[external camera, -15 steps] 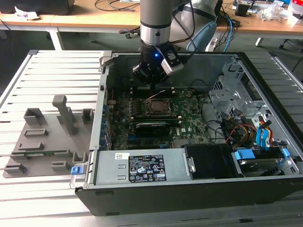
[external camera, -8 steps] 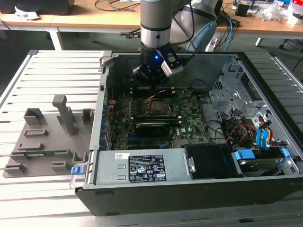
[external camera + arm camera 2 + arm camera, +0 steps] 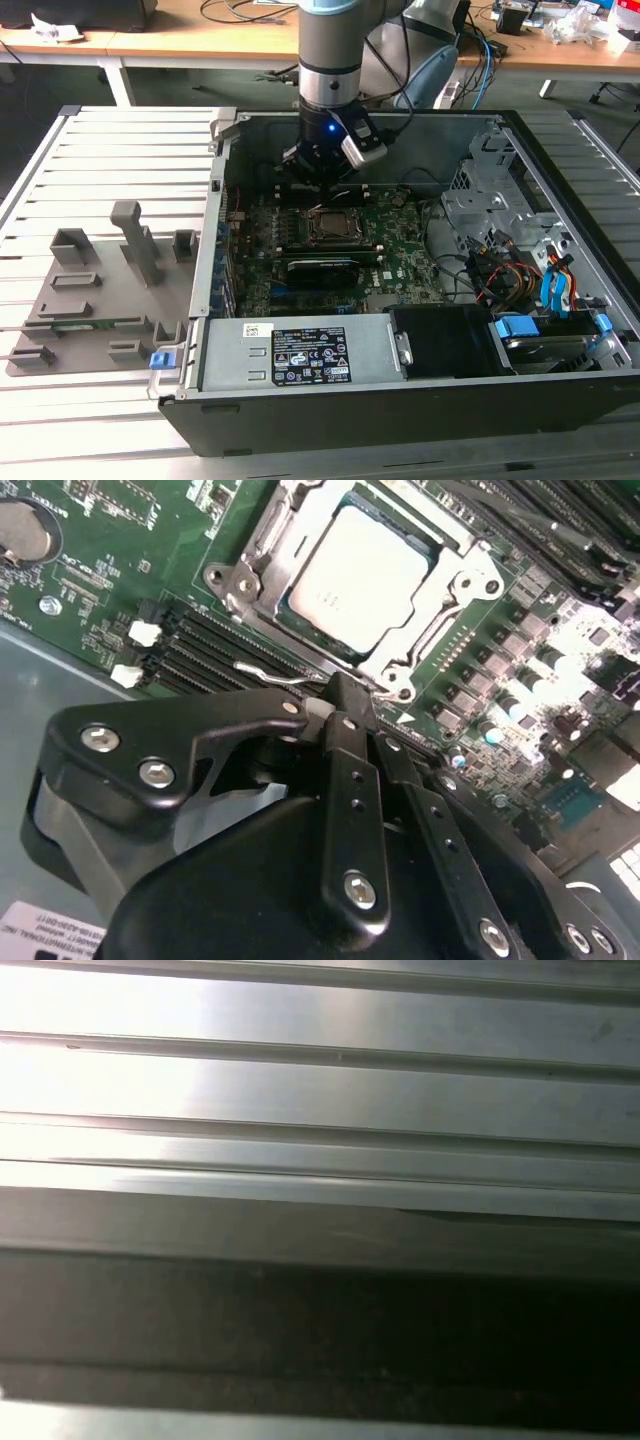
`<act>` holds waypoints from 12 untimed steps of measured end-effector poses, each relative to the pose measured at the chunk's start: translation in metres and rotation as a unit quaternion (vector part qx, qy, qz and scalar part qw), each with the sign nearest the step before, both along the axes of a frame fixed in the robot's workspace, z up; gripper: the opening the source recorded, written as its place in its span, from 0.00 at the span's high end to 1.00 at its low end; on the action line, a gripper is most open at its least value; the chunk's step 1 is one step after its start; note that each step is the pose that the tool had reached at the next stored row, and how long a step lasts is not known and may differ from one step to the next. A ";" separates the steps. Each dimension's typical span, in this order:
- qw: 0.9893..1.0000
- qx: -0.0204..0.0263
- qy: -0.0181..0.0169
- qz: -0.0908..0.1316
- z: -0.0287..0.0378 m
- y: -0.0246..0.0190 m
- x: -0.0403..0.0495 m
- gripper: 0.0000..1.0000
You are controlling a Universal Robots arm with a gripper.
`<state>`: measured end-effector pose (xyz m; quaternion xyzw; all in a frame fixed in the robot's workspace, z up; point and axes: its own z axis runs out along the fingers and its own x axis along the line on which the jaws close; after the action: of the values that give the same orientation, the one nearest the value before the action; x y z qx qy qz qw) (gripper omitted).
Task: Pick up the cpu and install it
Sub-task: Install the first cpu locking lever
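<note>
A: Going left to right in the exterior view, what's there?

B: A grey fixture tray (image 3: 90, 300) on the slatted counter (image 3: 110, 140), then the open case (image 3: 560, 400) with the motherboard (image 3: 400, 250) inside.

A: And the cpu?

B: The cpu (image 3: 360, 575) already sits in its socket (image 3: 465, 590), silver top up, frame around it.

A: The gripper?

B: The gripper (image 3: 335, 695) hovers just beside the socket; its fingers (image 3: 345, 740) look clenched together, grasping nothing.

A: Risks?

B: I'd judge that if the chip lies slightly askew, pressing would bend socket pins, and a drifting fingertip could scrape nearby board parts.
</note>
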<state>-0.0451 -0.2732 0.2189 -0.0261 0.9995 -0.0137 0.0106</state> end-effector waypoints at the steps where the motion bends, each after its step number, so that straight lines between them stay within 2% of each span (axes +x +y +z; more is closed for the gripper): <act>1: 1.000 0.000 0.000 0.000 -0.0006 0.0000 0.0031 0.89; 7: 1.000 -0.001 0.002 0.000 -0.0064 0.0000 0.0237 0.89; 10: 1.000 -0.001 0.002 0.000 -0.0112 0.0000 0.0317 0.89; 12: 1.000 -0.001 0.002 0.000 -0.0130 0.0000 0.0333 0.89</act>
<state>-0.0118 -0.2732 0.2059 -0.0262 0.9995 -0.0148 0.0087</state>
